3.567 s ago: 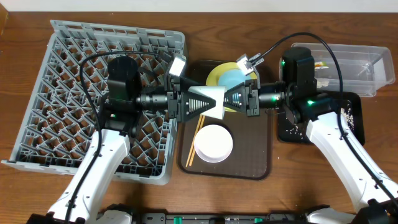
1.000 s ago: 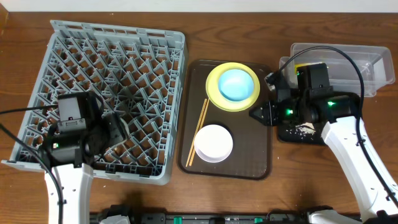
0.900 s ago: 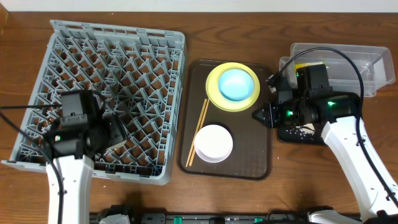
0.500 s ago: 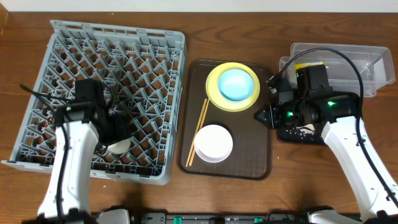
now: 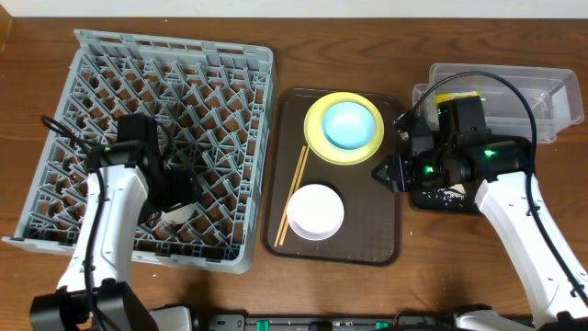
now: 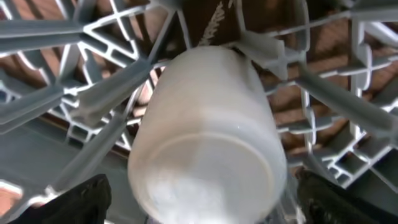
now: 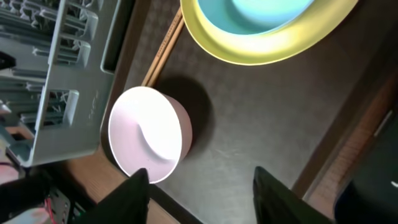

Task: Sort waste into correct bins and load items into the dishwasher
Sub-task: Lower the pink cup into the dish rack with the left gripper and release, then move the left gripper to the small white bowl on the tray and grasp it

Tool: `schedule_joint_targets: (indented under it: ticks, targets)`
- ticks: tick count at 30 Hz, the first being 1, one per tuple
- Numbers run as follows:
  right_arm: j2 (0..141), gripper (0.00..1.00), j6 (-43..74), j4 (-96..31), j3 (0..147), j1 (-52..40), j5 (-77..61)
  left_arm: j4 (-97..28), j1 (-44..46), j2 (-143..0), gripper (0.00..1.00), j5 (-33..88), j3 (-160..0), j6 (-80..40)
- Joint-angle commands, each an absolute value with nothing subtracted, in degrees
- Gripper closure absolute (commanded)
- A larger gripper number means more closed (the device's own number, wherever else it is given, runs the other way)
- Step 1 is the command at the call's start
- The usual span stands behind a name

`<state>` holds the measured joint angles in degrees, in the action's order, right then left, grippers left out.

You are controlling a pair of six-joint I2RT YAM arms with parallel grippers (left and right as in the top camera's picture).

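Since 3.6 s ago we have drawn both arms away from the middle of the brown tray [image 5: 367, 230], and the white cup [image 5: 175, 216] that hung between them now lies in the grey rack [image 5: 175, 41]. From overhead, our left gripper [image 5: 181, 200] sits over the near-left part of the rack, just beside the cup. Our right gripper [image 5: 381, 172] hovers at the tray's right edge. On the tray we see the yellow plate [image 5: 315, 147] at the far end with the blue bowl [image 5: 349, 124] on it. The pinkish-white bowl [image 5: 315, 210] is nearer, and the 2 chopsticks [image 5: 294, 188] lie along the left side. Crumbs [image 5: 448, 190] lie on the black tray [image 5: 423, 200], near the clear tub [image 5: 514, 78]. In the left wrist view, the cup lies on its side among the rack's pegs. Our fingers [image 6: 81, 202] stand wide apart on either side of it, with a gap visible on each side. In the right wrist view, our 2 fingers [image 7: 134, 193] are spread with nothing between them, above the tray near the pinkish-white bowl.
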<state>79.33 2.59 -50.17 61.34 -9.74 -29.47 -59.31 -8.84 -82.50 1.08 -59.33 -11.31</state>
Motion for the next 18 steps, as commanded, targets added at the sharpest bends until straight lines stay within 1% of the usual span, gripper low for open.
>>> schedule_joint_targets:
  ticks: [1, 3, 5, 7, 9, 10, 11, 13, 14, 16, 18]
  targets:
    - [76.38, 0.40, 2.04, -50.61, 62.81, -7.99, -29.36, -60.47, -8.93, -79.07, 0.04, 1.45, -64.29, -11.03]
    - [74.76, 0.34, 2.07, -51.05, 62.85, -6.83, -29.58, -60.55, -8.93, -76.95, 0.04, 6.13, -65.52, -10.98]
    - [73.25, 0.33, 2.07, -51.53, 62.85, -5.72, -29.56, -60.16, -8.73, -74.59, 0.04, 13.28, -65.65, -10.15]
    - [71.83, 0.33, 2.04, -51.94, 62.85, -4.34, -28.80, -60.07, -7.44, -72.86, 0.04, 17.72, -65.65, -7.68]
    - [70.74, 0.29, 2.22, -52.47, 62.85, -2.94, -25.74, -59.51, -4.34, -71.20, 0.04, 17.72, -65.65, -7.46]
    - [70.41, 0.23, 2.94, -52.82, 62.85, -2.28, -23.92, -58.98, -2.20, -70.50, 0.04, 17.02, -65.65, -7.46]
    - [70.08, 0.21, 4.12, -53.30, 62.85, -1.61, -21.71, -58.15, 0.45, -69.87, 0.03, 15.92, -65.65, -7.49]
    - [69.87, 0.20, 5.93, -54.54, 62.85, -0.25, -17.82, -56.62, 5.80, -69.28, 0.03, 13.78, -65.65, -7.55]
    - [69.84, 0.20, 6.37, -55.31, 62.85, 0.45, -16.45, -55.61, 9.89, -69.23, 0.03, 12.45, -65.65, -7.84]
    - [69.87, 0.20, 6.39, -56.49, 62.85, 1.41, -15.27, -54.30, 15.18, -69.49, 0.03, 10.96, -65.65, -8.75]
    - [69.87, 0.20, 6.37, -57.30, 62.85, 2.42, -14.55, -52.31, 22.37, -70.52, 0.03, 8.78, -65.63, -11.07]
